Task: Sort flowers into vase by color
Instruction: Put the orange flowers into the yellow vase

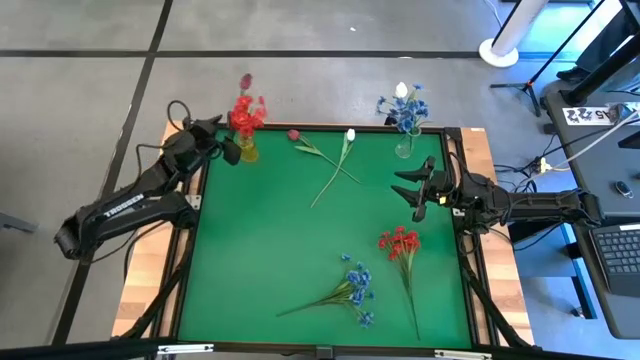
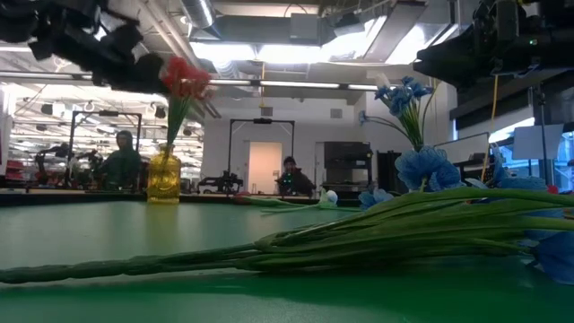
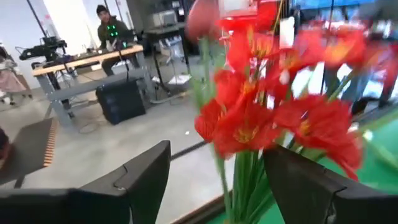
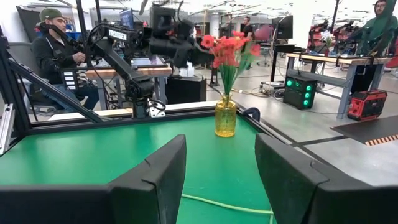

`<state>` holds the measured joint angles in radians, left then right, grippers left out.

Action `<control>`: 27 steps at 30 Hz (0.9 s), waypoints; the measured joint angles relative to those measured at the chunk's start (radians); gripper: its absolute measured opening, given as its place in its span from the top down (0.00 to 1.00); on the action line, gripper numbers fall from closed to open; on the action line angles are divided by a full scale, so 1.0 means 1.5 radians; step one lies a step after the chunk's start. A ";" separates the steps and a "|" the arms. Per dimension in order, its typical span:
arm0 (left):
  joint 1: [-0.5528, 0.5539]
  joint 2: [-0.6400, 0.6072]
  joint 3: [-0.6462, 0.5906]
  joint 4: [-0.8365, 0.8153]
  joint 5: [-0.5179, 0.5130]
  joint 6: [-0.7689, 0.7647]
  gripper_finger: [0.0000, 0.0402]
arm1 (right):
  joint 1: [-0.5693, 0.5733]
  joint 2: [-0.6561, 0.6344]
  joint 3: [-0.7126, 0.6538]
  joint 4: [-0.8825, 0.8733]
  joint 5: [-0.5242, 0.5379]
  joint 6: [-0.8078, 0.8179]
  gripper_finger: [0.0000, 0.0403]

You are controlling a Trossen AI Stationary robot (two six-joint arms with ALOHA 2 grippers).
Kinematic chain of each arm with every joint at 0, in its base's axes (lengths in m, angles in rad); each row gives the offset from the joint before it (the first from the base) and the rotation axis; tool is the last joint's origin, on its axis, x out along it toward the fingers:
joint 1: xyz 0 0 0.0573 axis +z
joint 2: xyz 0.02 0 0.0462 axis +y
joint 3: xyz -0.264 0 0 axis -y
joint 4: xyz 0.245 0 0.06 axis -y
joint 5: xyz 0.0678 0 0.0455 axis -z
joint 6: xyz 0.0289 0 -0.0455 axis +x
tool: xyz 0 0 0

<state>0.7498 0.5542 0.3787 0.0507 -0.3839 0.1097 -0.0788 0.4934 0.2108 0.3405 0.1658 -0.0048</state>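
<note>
My left tool (image 1: 226, 146) stands released beside the red blossom cluster (image 1: 245, 112), now seated in the yellow vase (image 1: 247, 150) with other reds. My right tool (image 1: 418, 188) waits part-open, empty, above the worktop (image 1: 260, 250).

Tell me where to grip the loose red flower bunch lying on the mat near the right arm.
Grip the red flower bunch on its bare green stem, below the blossoms, coming straight down from above. It lies flat on the green mat, the stem thin and clear of the blue bunch. The right gripper is probably nearest.
</note>
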 joint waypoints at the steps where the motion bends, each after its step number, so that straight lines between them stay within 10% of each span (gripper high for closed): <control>1: -0.003 -0.011 0.008 -0.010 0.000 -0.001 0.36 | 0.000 0.000 0.000 0.000 0.000 0.000 0.53; 9: -0.040 -0.067 0.085 -0.157 -0.004 -0.103 0.36 | 0.000 0.000 0.000 0.001 0.000 0.000 0.53; 19: -0.212 -0.108 0.130 -0.235 0.260 -0.175 0.37 | 0.000 0.000 0.000 -0.005 0.000 0.000 0.53; 27: -0.391 -0.046 0.130 -0.230 0.182 -0.208 0.42 | 0.000 0.000 0.000 -0.005 0.003 0.000 0.53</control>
<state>0.1630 0.4852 0.5735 -0.2947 -0.1116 -0.2026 -0.0788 0.4934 0.2108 0.3332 0.1701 -0.0053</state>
